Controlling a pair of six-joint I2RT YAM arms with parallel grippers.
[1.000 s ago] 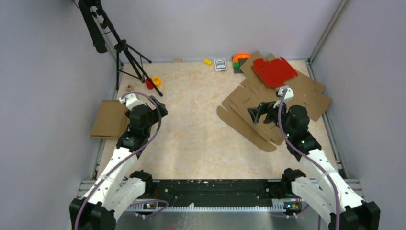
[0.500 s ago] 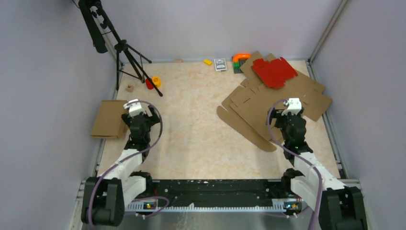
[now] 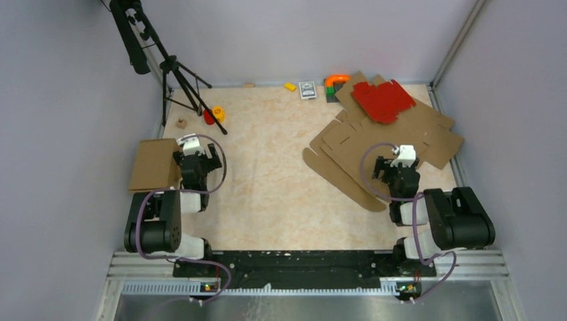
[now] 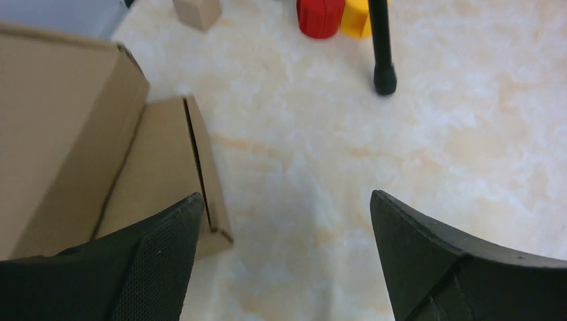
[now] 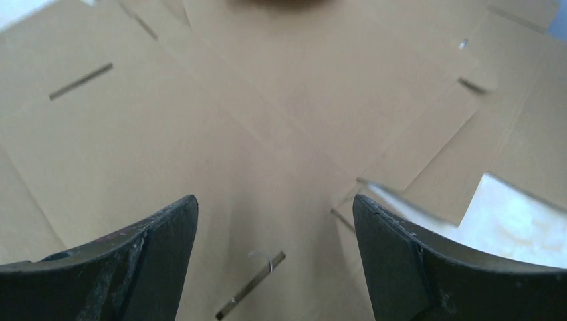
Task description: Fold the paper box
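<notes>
Status | left end effector [image 4: 286, 200] wide, beside paper box [image 4: 60, 134] | right end effector [image 5: 275, 200] wide

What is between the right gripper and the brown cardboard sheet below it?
Nothing visible. The right gripper is open right over the top brown cardboard sheet, and its wrist view shows only bare cardboard between its jaws. The red sheet lies farther back on the cardboard, away from the gripper.

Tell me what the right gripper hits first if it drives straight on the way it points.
The right gripper points only slightly downward, out over the flat brown cardboard sheets; it would likely meet those first.
</notes>
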